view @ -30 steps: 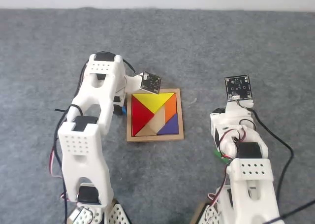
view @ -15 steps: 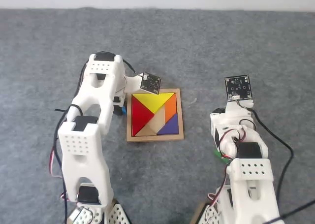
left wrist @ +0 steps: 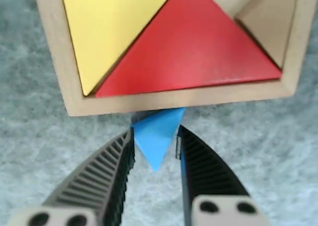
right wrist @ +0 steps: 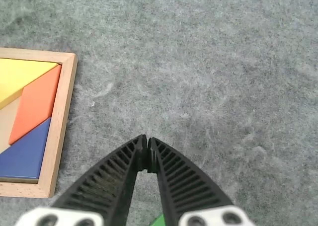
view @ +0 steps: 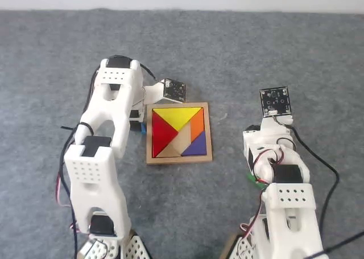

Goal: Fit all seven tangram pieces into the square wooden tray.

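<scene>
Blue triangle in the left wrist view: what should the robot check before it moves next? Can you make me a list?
1. Piece held: ok. The blue triangle sits between the left gripper fingers.
2. Piece in the tray: not ok. It is outside, against the outer wall of the tray.
3. Room inside: ok. A bare gap shows in the middle of the tray.
4. Other arm out of the way: ok. The right gripper is shut, holds nothing and is over the carpet beside the tray.
5. Triangle turned the right way for the gap: cannot tell.
</scene>
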